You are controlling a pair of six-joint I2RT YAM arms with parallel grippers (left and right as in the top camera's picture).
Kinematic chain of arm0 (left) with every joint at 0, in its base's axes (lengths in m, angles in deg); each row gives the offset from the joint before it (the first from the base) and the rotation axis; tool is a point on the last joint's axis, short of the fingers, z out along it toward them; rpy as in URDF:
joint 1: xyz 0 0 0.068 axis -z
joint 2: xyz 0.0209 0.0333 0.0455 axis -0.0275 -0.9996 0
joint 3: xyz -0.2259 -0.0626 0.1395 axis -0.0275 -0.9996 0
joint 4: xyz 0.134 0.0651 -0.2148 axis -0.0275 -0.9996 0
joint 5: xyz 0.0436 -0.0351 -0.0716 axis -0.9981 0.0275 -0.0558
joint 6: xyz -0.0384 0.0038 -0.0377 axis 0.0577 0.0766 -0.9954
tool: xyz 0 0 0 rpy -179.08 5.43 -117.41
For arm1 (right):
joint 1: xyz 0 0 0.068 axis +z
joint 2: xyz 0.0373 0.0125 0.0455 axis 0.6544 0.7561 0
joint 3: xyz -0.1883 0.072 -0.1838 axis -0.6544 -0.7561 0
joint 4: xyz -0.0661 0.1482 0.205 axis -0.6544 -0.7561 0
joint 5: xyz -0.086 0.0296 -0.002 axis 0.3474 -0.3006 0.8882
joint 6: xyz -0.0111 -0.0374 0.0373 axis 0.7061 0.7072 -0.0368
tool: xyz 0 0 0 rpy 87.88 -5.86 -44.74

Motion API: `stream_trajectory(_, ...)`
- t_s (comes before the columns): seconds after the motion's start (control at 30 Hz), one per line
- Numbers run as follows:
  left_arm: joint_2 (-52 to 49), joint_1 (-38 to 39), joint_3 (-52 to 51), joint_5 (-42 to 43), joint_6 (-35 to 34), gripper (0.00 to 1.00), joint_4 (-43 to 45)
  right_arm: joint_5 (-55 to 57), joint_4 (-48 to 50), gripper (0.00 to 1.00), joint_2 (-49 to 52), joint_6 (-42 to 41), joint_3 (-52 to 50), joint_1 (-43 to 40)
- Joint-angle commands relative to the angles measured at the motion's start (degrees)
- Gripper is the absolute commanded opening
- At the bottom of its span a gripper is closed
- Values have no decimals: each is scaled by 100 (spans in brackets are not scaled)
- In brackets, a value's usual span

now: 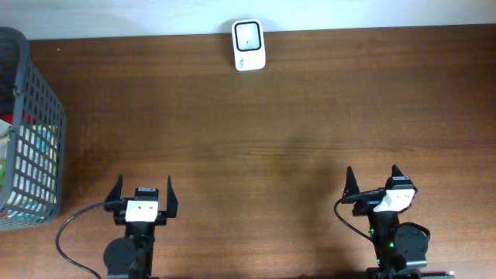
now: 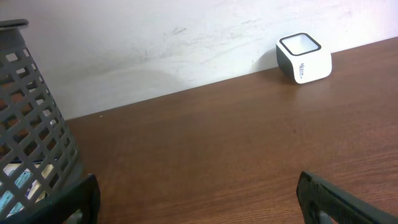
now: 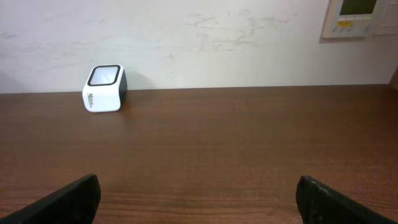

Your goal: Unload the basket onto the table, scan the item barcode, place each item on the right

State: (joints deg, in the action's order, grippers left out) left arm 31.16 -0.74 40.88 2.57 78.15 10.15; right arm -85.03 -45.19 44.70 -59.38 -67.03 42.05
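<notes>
A white barcode scanner (image 1: 249, 46) with a dark-rimmed window stands at the table's far edge, centre; it also shows in the left wrist view as the scanner (image 2: 303, 58) and in the right wrist view as the scanner (image 3: 104, 88). Items lie inside the grey mesh basket (image 1: 45, 116) at far left; their colours show through the basket (image 2: 37, 149) wall, but no barcode can be made out. My left gripper (image 1: 144, 193) stands open near the front edge, holding nothing. My right gripper (image 1: 373, 180) is open too, empty, at the front right. Both are far from the scanner.
Brown wooden table (image 1: 256, 132) runs up to a white wall (image 3: 199, 37). A wall control panel (image 3: 360, 17) shows at upper right in the right wrist view. Cables trail from both grippers.
</notes>
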Motion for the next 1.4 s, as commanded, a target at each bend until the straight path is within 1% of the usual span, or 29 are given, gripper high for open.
stream_trajectory(0.0, 22, 11, -11, 66, 94, 99, -31, 13, -26, 99, -39, 37, -42, 37)
stream_trajectory(0.5, 22, 11, -11, 66, 92, 99, -31, 13, -28, 99, -37, 37, -42, 37)
stream_trajectory(0.63, 22, 11, -9, 68, 92, 99, 125, 13, -26, 99, -37, 37, -42, 37)
stream_trajectory(0.67, 22, 11, -9, 199, 92, 99, 214, 13, -28, 99, -37, 37, -42, 37)
stream_trajectory(0.7, 22, 11, -9, 516, 92, 99, 417, 13, -28, 99, -39, 37, -42, 37)
stream_trajectory(0.73, 15, 11, -4, 804, 92, 99, 765, 13, -28, 99, -37, 37, -42, 37)
stream_trajectory(0.77, -48, 11, 166, 839, 92, 99, 866, 13, -26, 99, -37, 37, -42, 37)
stream_trajectory(0.8, -208, 11, 409, 839, 92, 99, 778, 13, -26, 99, -37, 37, -42, 37)
stream_trajectory(0.87, -835, 11, 1113, 839, 94, 99, 522, 13, -28, 99, -37, 37, -42, 37)
stream_trajectory(0.93, -2022, 11, 2205, 957, 96, 99, 334, 13, -28, 99, -39, 37, -42, 37)
stream_trajectory(1.0, -3101, 11, 3300, 1056, 96, 99, -175, 13, -26, 99, -37, 37, -42, 37)
stream_trajectory(1.07, -4398, 9, 4763, 1054, 98, 99, -1141, 13, -26, 99, -37, 37, -42, 37)
stream_trajectory(1.1, -4885, 9, 5346, 1054, 101, 99, -1561, 13, -26, 98, -39, 37, -42, 37)
stream_trajectory(1.13, -5545, 11, 6168, 1056, 101, 99, -2181, 13, -26, 99, -37, 37, -42, 37)
stream_trajectory(1.2, -7023, 11, 8100, 1368, 94, 99, -3775, 13, -26, 99, -37, 37, -42, 37)
stream_trajectory(1.27, -7687, 11, 9044, 1805, 92, 99, -4651, 13, -26, 99, -37, 37, -42, 37)
stream_trajectory(1.3, -7895, 11, 9195, 1912, 87, 99, -4765, 13, -26, 99, -37, 37, -42, 37)
stream_trajectory(1.37, -7965, 11, 9195, 2267, 90, 99, -4872, 13, -28, 99, -37, 37, -42, 37)
